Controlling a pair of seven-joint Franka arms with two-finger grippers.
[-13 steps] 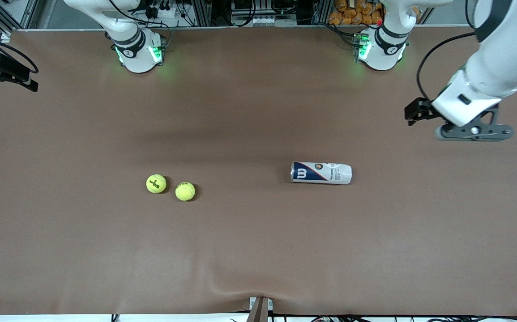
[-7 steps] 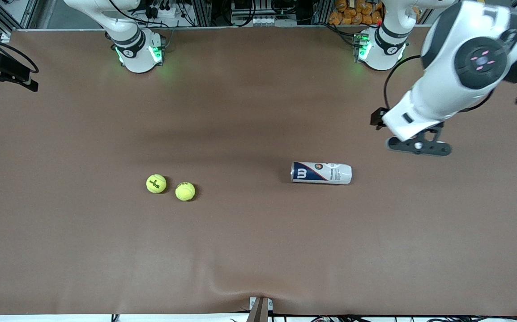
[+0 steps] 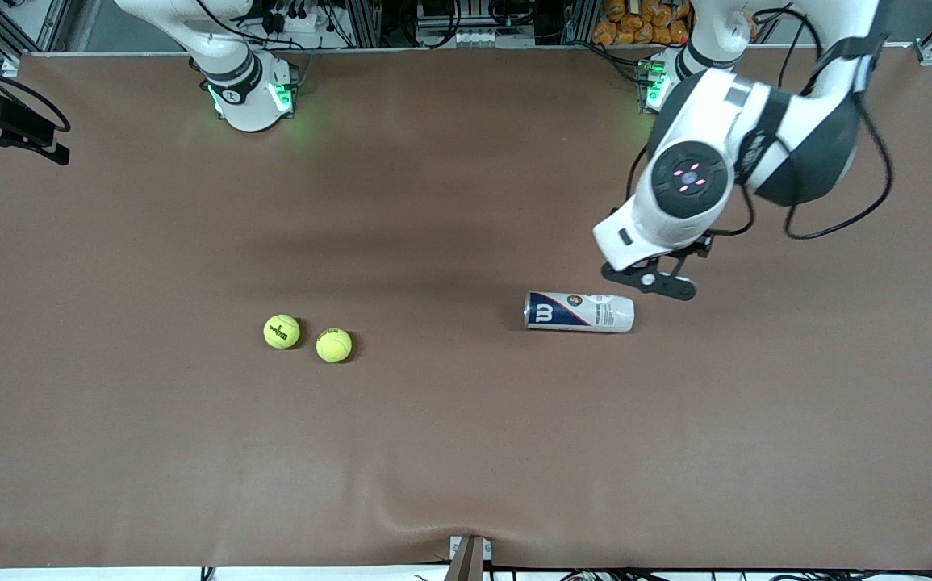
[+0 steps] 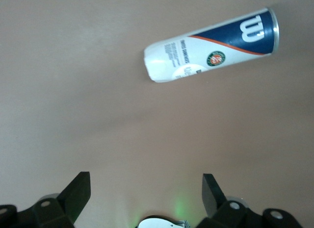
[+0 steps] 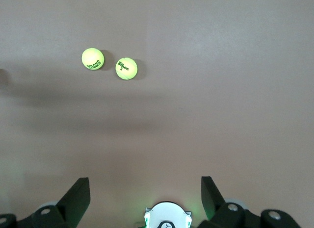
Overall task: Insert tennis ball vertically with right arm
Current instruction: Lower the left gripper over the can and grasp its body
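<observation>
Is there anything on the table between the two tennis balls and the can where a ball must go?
Nothing visible. Only bare brown table lies between the two tennis balls and the can. The can lies on its side. The left gripper, open, hangs well above the can's white end.

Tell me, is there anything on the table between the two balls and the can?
No. In the front view only bare brown table lies between the balls and the can, which lies on its side.

High front view facing robots, wrist views looking down at table
</observation>
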